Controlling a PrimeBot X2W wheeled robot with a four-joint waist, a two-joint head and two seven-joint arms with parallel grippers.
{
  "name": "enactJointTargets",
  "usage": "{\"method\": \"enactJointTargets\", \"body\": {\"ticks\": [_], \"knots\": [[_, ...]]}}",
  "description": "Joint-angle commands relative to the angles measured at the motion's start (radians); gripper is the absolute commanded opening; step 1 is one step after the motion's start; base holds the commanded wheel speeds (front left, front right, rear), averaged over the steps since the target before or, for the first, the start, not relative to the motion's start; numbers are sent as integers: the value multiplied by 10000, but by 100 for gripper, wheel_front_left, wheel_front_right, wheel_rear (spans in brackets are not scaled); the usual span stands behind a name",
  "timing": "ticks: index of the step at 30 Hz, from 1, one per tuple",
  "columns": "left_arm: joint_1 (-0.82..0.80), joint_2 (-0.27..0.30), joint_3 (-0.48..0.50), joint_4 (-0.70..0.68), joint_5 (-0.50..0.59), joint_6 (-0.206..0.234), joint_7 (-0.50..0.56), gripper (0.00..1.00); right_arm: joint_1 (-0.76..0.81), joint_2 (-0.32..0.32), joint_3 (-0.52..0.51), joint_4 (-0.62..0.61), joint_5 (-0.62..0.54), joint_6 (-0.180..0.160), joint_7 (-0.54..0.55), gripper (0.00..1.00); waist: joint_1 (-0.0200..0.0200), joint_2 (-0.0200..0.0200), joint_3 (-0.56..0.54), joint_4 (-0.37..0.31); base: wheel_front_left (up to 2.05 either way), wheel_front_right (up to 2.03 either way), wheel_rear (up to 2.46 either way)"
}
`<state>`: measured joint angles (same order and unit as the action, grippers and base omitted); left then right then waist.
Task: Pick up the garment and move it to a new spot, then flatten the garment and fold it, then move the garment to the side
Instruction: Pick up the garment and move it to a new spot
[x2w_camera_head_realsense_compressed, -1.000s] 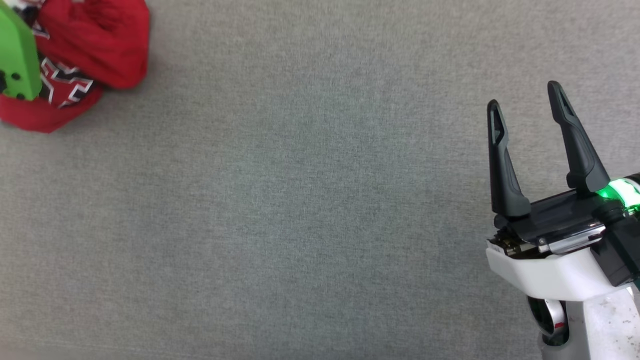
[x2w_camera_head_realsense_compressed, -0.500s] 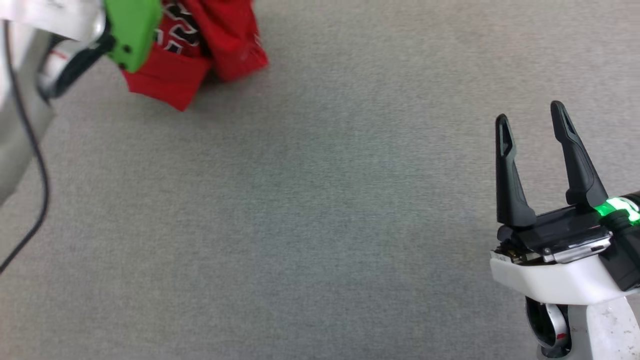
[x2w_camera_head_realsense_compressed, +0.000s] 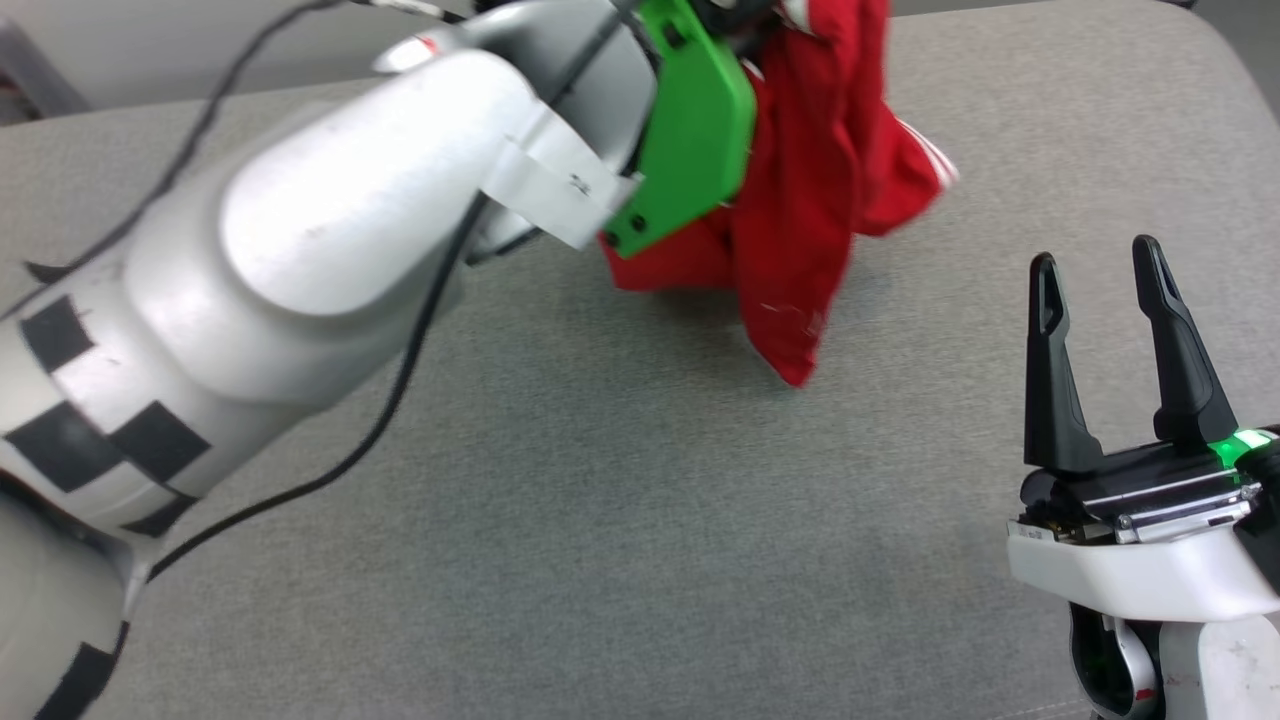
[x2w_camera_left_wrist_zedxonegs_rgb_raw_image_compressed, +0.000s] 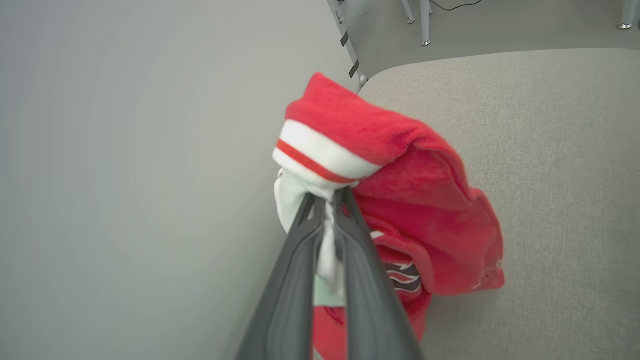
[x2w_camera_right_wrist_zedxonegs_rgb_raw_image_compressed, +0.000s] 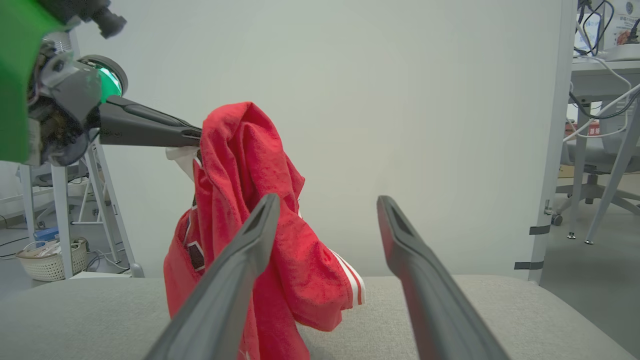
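Left gripper (x2w_camera_left_wrist_zedxonegs_rgb_raw_image_compressed: 327, 197) clamped tight on the garment (x2w_camera_left_wrist_zedxonegs_rgb_raw_image_compressed: 425, 200), both dark fingers pinching a white fold just under the red-and-white striped sleeve band (x2w_camera_left_wrist_zedxonegs_rgb_raw_image_compressed: 320, 162). Up in the air it goes!

Biggest thing out there is the grey padded surface (x2w_camera_head_realsense_compressed: 600, 520). Its far edge runs along the top of the head view and rounds off at the upper right corner (x2w_camera_head_realsense_compressed: 1225, 50), with a pale wall (x2w_camera_right_wrist_zedxonegs_rgb_raw_image_compressed: 425, 100) right behind that edge. A broad stretch of grey cloth lies toward the robot, and there is a gap of it between the shirt and the right gripper (x2w_camera_head_realsense_compressed: 1095, 255).

The left arm (x2w_camera_head_realsense_compressed: 330, 210) sweeps in from the lower left, its green wrist plate (x2w_camera_head_realsense_compressed: 695, 120) just in front of the cloth.

The garment hangs bunched near the far edge, right of centre. Its long axis is upright, from the pinch at the top down to a pointed red tail (x2w_camera_head_realsense_compressed: 800, 365) aimed at the robot. Whether that tail touches the surface, cannot tell. A striped sleeve end (x2w_camera_right_wrist_zedxonegs_rgb_raw_image_compressed: 350, 285) flares out to the right and a sliver of black print (x2w_camera_left_wrist_zedxonegs_rgb_raw_image_compressed: 402, 277) peeks low.

Right gripper parked low right, fingers spread wide, holding nothing, well apart from the shirt
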<state>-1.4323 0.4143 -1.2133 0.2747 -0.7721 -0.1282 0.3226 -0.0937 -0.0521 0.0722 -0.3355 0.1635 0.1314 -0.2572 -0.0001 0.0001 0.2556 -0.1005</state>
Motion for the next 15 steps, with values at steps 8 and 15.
{"method": "enactJointTargets", "body": {"ticks": [8, 15], "knots": [[916, -196, -610, 468, -404, -25, -607, 0, 274, 18, -168, -80, 86, -7, -46, 100, 1, -1, -287, -431, 0, 0, 0], [2660, 787, -664, 1185, -172, -25, -874, 0, 216, 18, -200, -87, 36, -7, -46, 100, 1, -1, -158, -160, 0, 0, 0]]}}
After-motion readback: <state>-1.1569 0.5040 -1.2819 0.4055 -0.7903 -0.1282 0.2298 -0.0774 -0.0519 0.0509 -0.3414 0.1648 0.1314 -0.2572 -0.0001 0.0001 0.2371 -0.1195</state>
